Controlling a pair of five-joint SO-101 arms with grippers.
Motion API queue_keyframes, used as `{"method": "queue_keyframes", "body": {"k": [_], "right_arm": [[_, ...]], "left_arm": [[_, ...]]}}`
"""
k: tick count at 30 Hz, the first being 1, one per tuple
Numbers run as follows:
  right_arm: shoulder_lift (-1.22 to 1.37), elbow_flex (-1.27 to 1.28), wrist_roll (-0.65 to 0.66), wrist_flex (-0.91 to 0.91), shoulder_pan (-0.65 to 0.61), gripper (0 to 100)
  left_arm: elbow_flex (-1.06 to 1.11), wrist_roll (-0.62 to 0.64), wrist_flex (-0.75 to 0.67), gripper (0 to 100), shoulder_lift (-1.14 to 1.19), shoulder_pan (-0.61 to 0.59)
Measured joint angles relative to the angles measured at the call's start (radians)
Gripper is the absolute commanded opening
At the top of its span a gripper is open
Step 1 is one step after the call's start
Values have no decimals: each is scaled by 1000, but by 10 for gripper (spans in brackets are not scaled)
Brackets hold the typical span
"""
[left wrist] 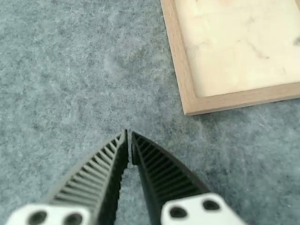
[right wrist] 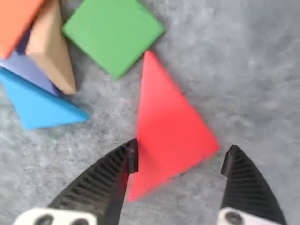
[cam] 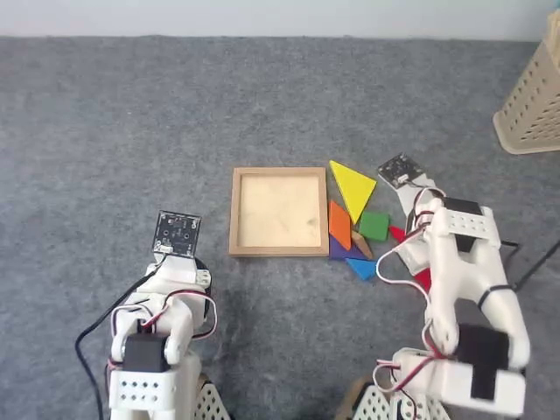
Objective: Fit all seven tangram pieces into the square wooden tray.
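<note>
The square wooden tray (cam: 278, 213) lies mid-table with nothing in it; its near corner (left wrist: 190, 89) shows in the left wrist view. Right of the tray lie a yellow triangle (cam: 353, 186), an orange piece (cam: 339, 223), a green square (cam: 374, 226), a tan piece (cam: 361, 243), a purple piece (cam: 337, 251) and a blue triangle (cam: 361, 267). My right gripper (right wrist: 181, 154) is open low over the red triangle (right wrist: 171, 126), one finger at each side of it. The green square (right wrist: 113, 30) and blue triangle (right wrist: 37, 103) lie just beyond. My left gripper (left wrist: 129, 136) is shut on nothing, over carpet short of the tray.
Grey carpet covers the whole table. A beige slatted basket (cam: 534, 96) stands at the far right edge. The right arm's body (cam: 464, 262) hides most of the red triangle in the high view. Open carpet lies left of and behind the tray.
</note>
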Motion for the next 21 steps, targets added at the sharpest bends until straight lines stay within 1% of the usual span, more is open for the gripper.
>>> {"method": "queue_keyframes", "body": {"k": [3,9,14,21], "right_arm": [[84,-8,23,-26,2,292],[112,-37,29,-14,2,288],[114,-40,31,-14,2,202],[114,-52,31,-21,5,195]], "left_arm": [[0,0,0,11,0,0],[0,0,0,11,0,0],[0,0,0,11,0,0],[0,0,0,11,0,0]]}}
